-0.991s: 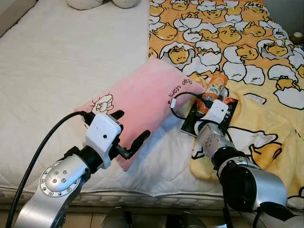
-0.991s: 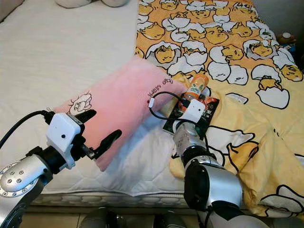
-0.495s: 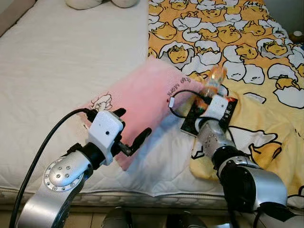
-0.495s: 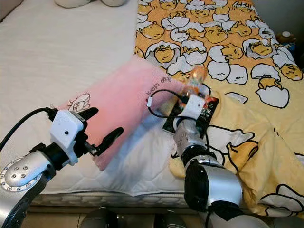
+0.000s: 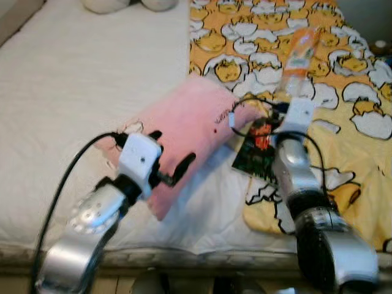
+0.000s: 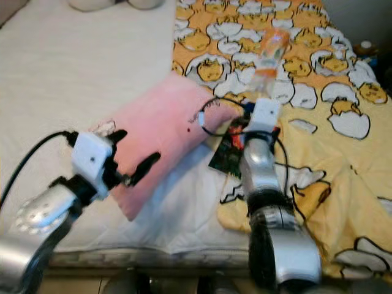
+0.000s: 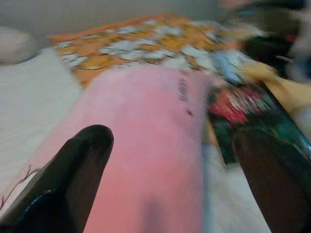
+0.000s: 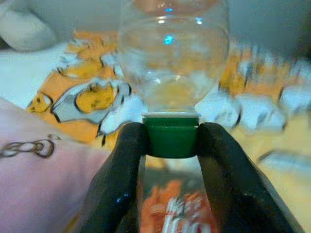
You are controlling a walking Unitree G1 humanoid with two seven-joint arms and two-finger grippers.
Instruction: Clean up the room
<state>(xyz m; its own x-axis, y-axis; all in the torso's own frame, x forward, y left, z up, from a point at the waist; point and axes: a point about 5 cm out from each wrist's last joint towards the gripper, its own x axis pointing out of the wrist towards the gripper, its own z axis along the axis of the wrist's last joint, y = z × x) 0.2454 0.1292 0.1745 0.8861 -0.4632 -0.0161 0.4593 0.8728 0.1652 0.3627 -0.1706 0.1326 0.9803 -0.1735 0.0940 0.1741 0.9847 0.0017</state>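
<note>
Right gripper pinching bottle cap, bottle upright, cap down

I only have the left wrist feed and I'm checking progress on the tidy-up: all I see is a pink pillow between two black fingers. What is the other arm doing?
Observer: The right gripper is shut on the green cap of a clear plastic bottle, held up above the bed.
Operator: What's under that bottle?
Observer: A yellow blanket with an egg cartoon print, and a dark snack packet lying beside the pink pillow.
Operator: Is my left gripper touching the pillow?
Observer: The left gripper is open at the pillow's near end; contact can't be made out.
</note>
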